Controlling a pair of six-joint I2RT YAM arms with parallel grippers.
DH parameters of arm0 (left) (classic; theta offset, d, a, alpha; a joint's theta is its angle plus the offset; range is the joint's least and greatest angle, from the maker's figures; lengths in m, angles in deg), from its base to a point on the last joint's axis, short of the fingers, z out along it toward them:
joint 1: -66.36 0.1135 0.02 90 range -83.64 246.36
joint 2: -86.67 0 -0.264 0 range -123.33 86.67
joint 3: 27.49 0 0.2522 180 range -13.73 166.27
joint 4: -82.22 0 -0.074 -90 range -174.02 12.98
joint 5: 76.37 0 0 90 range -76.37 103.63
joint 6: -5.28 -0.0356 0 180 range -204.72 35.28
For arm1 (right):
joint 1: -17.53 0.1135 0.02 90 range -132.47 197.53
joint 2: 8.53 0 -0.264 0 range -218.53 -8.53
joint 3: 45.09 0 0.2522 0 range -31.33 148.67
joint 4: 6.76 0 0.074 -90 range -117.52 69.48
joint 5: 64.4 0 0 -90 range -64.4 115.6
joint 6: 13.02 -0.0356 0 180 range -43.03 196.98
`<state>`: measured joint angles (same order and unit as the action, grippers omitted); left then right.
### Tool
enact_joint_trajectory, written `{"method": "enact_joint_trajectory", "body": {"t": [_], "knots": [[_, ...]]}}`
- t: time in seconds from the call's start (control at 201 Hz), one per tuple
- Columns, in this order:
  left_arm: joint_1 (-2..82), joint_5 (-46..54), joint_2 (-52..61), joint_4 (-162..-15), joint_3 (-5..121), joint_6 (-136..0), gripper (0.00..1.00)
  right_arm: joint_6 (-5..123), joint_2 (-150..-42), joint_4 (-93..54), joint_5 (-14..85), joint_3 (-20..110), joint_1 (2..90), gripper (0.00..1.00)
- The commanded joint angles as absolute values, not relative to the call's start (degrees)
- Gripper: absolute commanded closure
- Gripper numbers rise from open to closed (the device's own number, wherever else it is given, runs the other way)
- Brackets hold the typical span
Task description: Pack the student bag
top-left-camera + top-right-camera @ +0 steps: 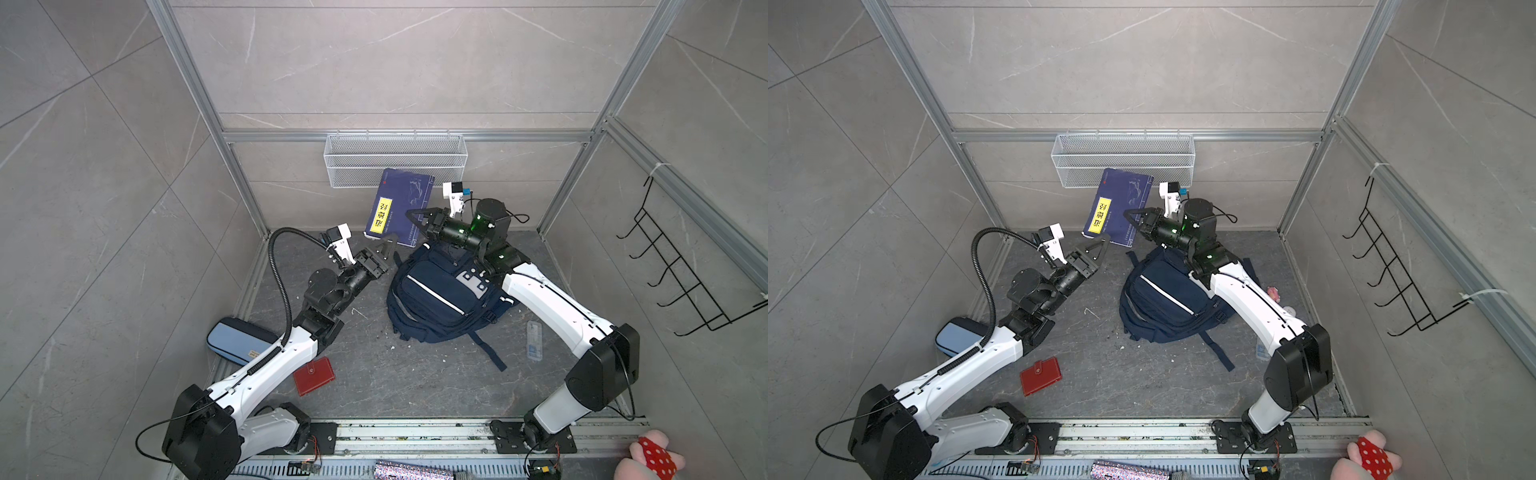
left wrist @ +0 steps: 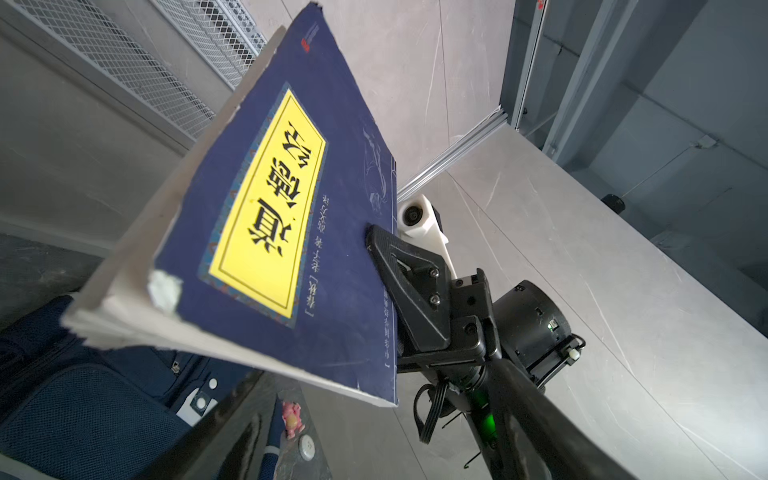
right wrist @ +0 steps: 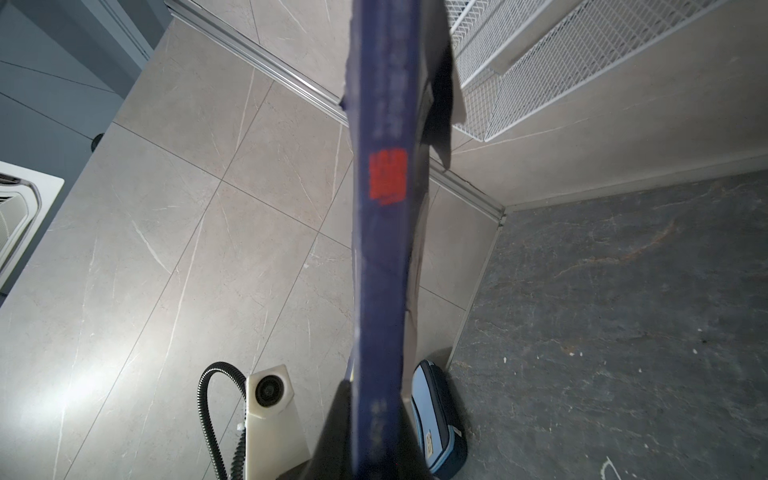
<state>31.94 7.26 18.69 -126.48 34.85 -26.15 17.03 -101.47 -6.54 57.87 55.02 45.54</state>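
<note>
Take the grey stone-look bench (image 1: 374, 395) as a clock face, with 6 at the rail and 12 at the back wall. A flat red snap wallet (image 1: 313, 376) lies shut at 7. A light-blue zip pencil case (image 1: 232, 338) sits at the 9 o'clock edge, partly under the left arm. A small clear plastic case (image 1: 534, 340) lies at 4; what it holds is too small to tell.

The student bag, a navy fabric backpack with white reflective stripes (image 1: 436, 299), lies slumped just off centre toward 2, straps trailing to 5. The right arm crosses its top end, so I cannot tell whether the main zip is open or what is inside.

At 11 the left hand (image 1: 388, 249) has its jaws apart, just beside the lower corner of a dark blue softcover book with a yellow title panel (image 1: 395, 208), gripping nothing. The right hand (image 1: 413, 222) is clamped on the book's spine edge and holds it tilted in the air at 12, above the bag's top.

The step looks like loading the book. A grip on one edge will let it lever, so lower it slowly. The free hand should spread the bag's mouth first. Feed a narrow edge in, and do not let go until the fabric bears the weight.

On the back wall, the white wire-mesh basket (image 1: 395, 145) shows nothing inside.
</note>
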Motion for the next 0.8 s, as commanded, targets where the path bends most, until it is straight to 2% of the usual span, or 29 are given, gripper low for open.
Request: {"method": "enact_joint_trajectory", "body": {"t": [0.0, 0.09, 0.368, 0.428, 0.523, 0.578, 0.792], "knots": [[31.89, 10.91, 18.31, -132.99, 37.25, -25.59, 0.22, 13.88, -99.01, -0.57, 59.19, 53.30, 46.03, 1.00], [31.86, 11.08, 16.88, -134.34, 37.74, -24.92, 0.25, 13.17, -98.17, 0.31, 59.64, 51.27, 46.05, 1.00], [31.83, 12.50, 13.65, -138.87, 38.82, -22.58, 0.26, 12.20, -94.95, 1.19, 59.88, 46.83, 46.16, 1.00], [31.90, 12.20, 13.34, -138.80, 39.54, -22.65, 0.33, 12.20, -94.60, 0.95, 60.20, 46.51, 46.27, 1.00], [31.90, 11.54, 12.98, -138.76, 40.44, -22.66, 0.59, 12.52, -93.84, 0.80, 59.92, 45.20, 46.57, 1.00], [31.90, 11.26, 12.87, -138.56, 40.91, -22.70, 0.69, 12.72, -93.69, 0.33, 59.81, 44.54, 46.63, 1.00], [31.98, 8.72, 12.52, -137.17, 42.12, -22.69, 0.70, 13.59, -95.32, -0.52, 59.95, 46.44, 47.10, 1.00]]}}
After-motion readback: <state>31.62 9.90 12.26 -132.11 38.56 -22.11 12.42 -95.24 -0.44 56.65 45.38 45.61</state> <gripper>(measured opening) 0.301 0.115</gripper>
